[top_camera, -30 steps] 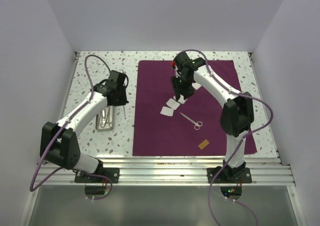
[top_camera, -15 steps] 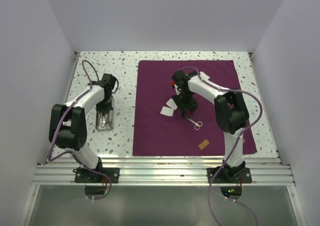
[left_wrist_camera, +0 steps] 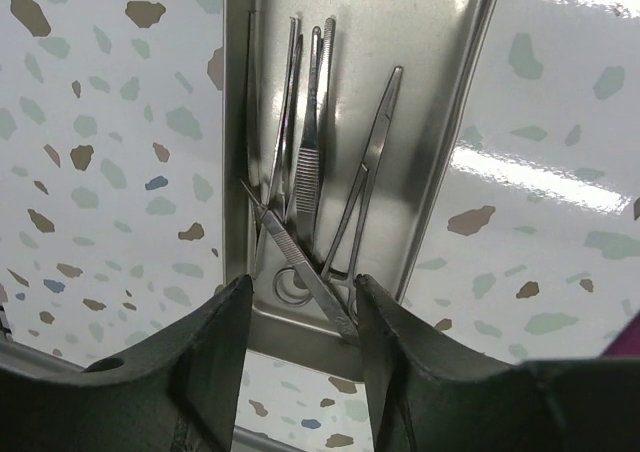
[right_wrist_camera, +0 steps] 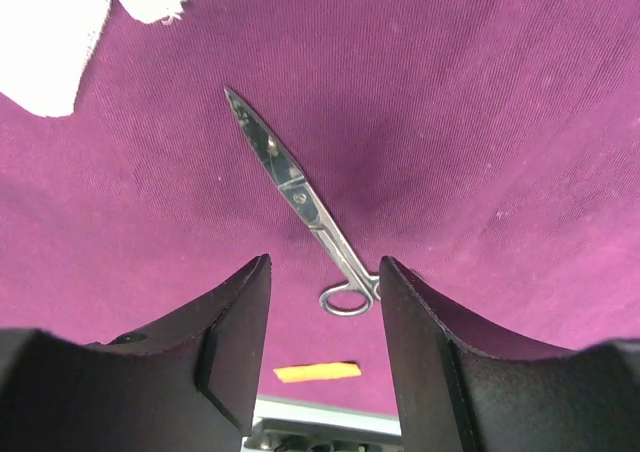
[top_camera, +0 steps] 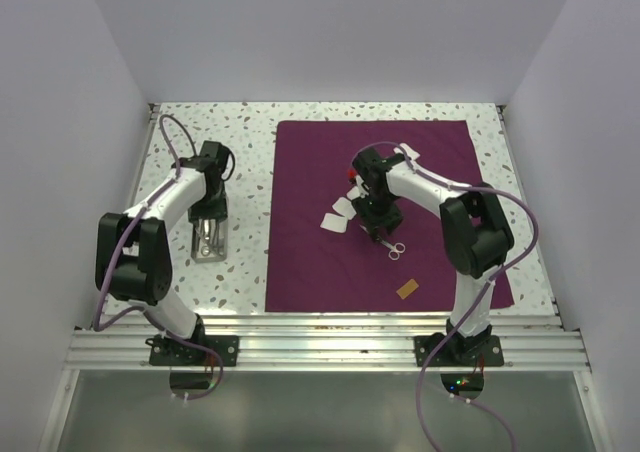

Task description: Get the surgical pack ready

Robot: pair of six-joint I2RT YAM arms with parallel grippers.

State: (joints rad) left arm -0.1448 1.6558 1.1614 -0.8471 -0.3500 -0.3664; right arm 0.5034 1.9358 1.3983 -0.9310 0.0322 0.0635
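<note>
Overhead view of a speckled white table point(top_camera: 250, 272) with 2 robot arms mounted at its near edge. A large dark purple cloth point(top_camera: 320, 262) lies flat over the middle and right of the table. To its left and clear of its edge, a small steel tray point(top_camera: 209, 244) sits on the bare tabletop, its long side running away from the arms. The left gripper point(top_camera: 210, 215) hangs over the far end of this tray. In the left wrist view, its 2 dark fingers stand partly apart with a clear gap and grip nothing. Below the left gripper point(left_wrist_camera: 300, 302), a loose bundle of thin steel instruments point(left_wrist_camera: 365, 172) lies inside the tray point(left_wrist_camera: 450, 82), among them ridged forceps point(left_wrist_camera: 318, 102), their ring handles nearest the fingers. The right gripper point(top_camera: 383, 234) is low over the centre of the cloth. Just to its left lie overlapping white gauze squares point(top_camera: 340, 215), and the scissors point(top_camera: 394, 249) rest on the cloth at its tip. In the right wrist view, the right gripper point(right_wrist_camera: 325, 292) also has its jaws partly apart and is not closed on anything. The scissors point(right_wrist_camera: 300, 197) lie flat and shut on the cloth point(right_wrist_camera: 480, 122), blades pointing away, with a finger ring between the 2 fingertips. Whether a finger touches the ring cannot be told. Gauze point(right_wrist_camera: 50, 42) shows in the upper left corner. A small orange tab point(top_camera: 407, 289) lies on the cloth nearer the arms.
</note>
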